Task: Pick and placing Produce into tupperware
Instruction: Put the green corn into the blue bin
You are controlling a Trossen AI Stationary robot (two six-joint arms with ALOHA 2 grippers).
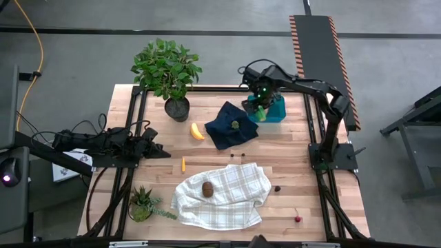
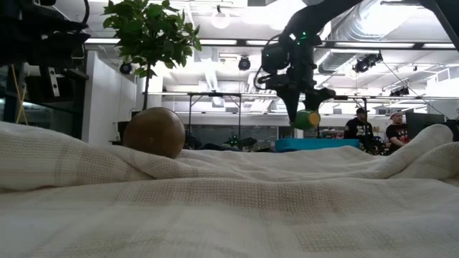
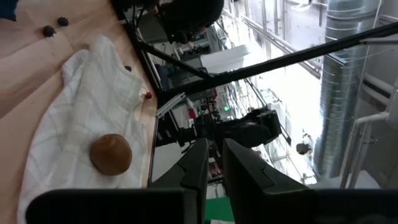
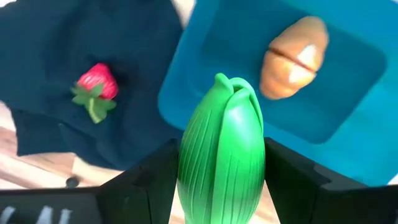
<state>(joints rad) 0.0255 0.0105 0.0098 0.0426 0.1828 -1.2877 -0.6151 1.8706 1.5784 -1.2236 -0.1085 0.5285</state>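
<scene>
My right gripper hangs over the teal tupperware at the table's far right and is shut on a bright green, ribbed, bud-shaped piece. An orange-brown piece lies inside the tupperware. The banana and a small orange piece lie on the wood. The brown kiwi rests on a checked cloth. Cherries lie near the near right edge. My left gripper waits shut at the table's left, touching nothing. My right gripper pinches the green piece by its two broad sides, one finger on each side. It comes from above, pointing down. The piece is lifted clear, just above the tupperware, with its pointed tip away from the wrist.
A dark navy cloth with a red strawberry on it lies next to the tupperware. A potted plant stands at the far edge and a smaller one at the near left corner. People stand in the room behind.
</scene>
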